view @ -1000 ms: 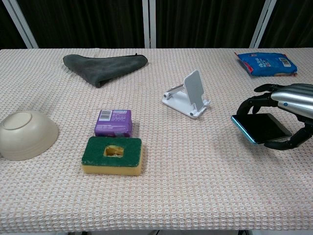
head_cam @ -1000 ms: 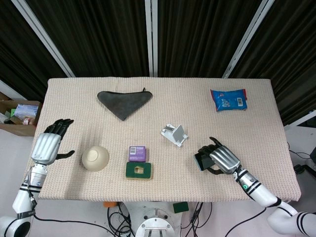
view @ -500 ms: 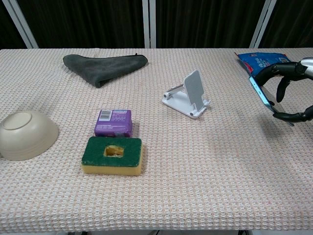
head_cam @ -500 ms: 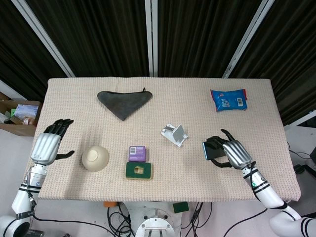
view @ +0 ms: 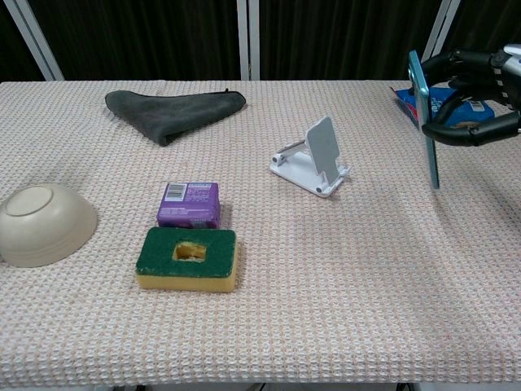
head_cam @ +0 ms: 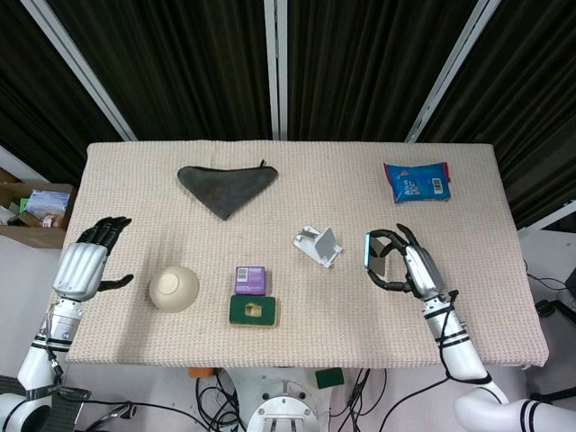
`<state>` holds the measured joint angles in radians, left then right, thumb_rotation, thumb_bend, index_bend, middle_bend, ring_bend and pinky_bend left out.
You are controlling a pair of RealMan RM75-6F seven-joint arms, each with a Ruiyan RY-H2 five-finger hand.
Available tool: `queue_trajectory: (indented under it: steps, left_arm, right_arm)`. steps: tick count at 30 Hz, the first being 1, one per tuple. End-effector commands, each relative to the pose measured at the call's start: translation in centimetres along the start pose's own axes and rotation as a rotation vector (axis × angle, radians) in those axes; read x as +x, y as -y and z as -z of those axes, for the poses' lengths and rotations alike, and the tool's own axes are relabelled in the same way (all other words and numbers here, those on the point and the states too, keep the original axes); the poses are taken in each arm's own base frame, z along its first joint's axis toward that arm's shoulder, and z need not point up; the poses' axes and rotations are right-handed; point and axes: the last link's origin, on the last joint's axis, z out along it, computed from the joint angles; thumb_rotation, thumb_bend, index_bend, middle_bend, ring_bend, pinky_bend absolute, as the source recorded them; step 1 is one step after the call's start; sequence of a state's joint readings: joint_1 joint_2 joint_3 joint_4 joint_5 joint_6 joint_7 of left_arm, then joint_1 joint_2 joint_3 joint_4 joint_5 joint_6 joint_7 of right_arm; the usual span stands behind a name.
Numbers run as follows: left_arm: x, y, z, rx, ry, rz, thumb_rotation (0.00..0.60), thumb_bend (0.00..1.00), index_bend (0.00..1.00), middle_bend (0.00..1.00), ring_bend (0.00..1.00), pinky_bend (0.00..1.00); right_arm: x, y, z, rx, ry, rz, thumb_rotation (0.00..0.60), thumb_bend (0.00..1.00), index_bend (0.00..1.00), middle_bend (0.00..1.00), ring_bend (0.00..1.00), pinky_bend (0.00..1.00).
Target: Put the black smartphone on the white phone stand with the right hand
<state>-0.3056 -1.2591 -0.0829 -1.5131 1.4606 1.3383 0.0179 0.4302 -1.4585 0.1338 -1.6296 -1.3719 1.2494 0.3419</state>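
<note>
While clamped edge-on between right hand fingers and thumb, black smartphone hangs upright above table, right of white phone stand. Left hand open-fingered, holding nothing.

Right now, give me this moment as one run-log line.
right hand: holds black smartphone upright, airborne | white phone stand: empty, left of phone | left hand: open, idle at table edge | placement: not yet done
</note>
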Motion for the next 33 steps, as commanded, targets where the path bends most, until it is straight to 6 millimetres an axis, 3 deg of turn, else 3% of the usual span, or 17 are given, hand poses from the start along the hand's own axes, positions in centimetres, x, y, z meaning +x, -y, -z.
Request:
queue_trajectory:
  steps: [1,9,18,33]
  left_arm:
    - [0.0,0.1,0.0,0.000,-0.001,0.003,0.600,0.02,0.13,0.12,0.10,0.25]
    - [-0.5,0.3,0.1,0.000,0.022,0.005,0.600,0.02,0.13,0.12,0.10,0.25]
    - [-0.9,0.6,0.0,0.009,0.034,0.011,0.600,0.02,0.13,0.12,0.10,0.25]
    - [-1.1,0.6,-0.2,0.010,0.043,0.009,0.600,0.02,0.13,0.12,0.10,0.25]
  right_arm:
    - [-1.4,1.6,-0.8,-0.012,-0.046,-0.101,0.600,0.56,0.67,0.49,0.42,0.05]
    - [-4.2,2.9,-2.7,-0.065,-0.090,-0.273,0.600,0.57,0.64,0.49,0.42,0.05]
    - [-5.7,3.1,-4.3,-0.142,-0.087,-0.393,0.600,0.57,0.63,0.49,0.42,0.05]
    - [-7.1,3.5,-5.7,-0.125,-0.086,-0.399,0.600,0.56,0.62,0.49,0.42,0.05]
